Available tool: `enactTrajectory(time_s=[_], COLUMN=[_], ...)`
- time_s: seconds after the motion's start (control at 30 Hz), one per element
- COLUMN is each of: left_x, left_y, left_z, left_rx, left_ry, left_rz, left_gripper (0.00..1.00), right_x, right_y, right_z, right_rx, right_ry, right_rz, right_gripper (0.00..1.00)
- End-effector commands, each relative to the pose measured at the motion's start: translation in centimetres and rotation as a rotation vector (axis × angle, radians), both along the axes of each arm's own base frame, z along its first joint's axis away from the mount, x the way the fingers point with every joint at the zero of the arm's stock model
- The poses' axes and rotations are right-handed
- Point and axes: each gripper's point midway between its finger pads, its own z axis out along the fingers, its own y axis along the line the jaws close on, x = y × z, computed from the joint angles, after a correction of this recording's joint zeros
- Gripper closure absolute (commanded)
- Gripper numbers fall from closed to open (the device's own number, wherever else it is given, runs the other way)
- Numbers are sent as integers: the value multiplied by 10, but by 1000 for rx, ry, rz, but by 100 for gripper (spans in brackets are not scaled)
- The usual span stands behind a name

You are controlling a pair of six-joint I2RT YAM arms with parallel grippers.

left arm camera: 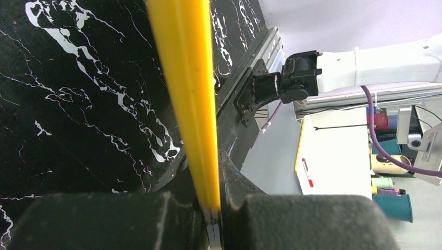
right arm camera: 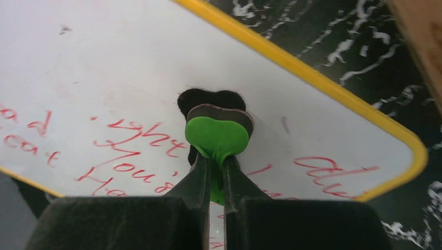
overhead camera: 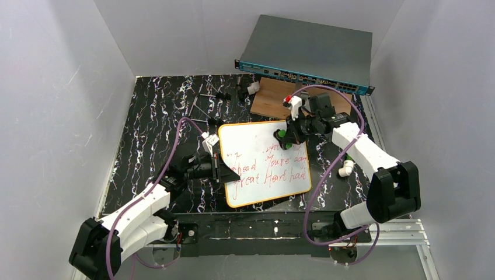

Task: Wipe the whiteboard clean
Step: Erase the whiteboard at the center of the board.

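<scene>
Noted on the whiteboard (overhead camera: 251,143): left edge hidden under the left gripper (overhead camera: 222,169), far right corner under the right gripper (overhead camera: 286,135). Red writing too small to read in full. Left wrist view: only its blurred yellow frame (left arm camera: 182,78), cut off at top. Felt of the eraser (right arm camera: 216,136) mostly hidden behind its green grip.

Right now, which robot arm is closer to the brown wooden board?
Right. The right end effector holds a green eraser on the whiteboard at its far corner, just beside the wooden board. The left end effector clamps the whiteboard's opposite edge, farther away.
</scene>
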Motion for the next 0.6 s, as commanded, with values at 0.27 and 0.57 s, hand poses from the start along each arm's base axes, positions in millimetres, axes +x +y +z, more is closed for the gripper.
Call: enactTrajectory(time_s=[0.27,0.57], left_x=[-10,-13], left_y=[-17,-15], left_z=[78,79], left_rx=[-176,-177], left_ry=[-335,-357], left_rz=[-191,-183], left_gripper=[100,100], right_x=[41,-69], right_y=[11,183], right_z=[29,78], right_rx=[-60,-33], right_ry=[-110,-125], right_rz=[-35,454], right_gripper=[99,99])
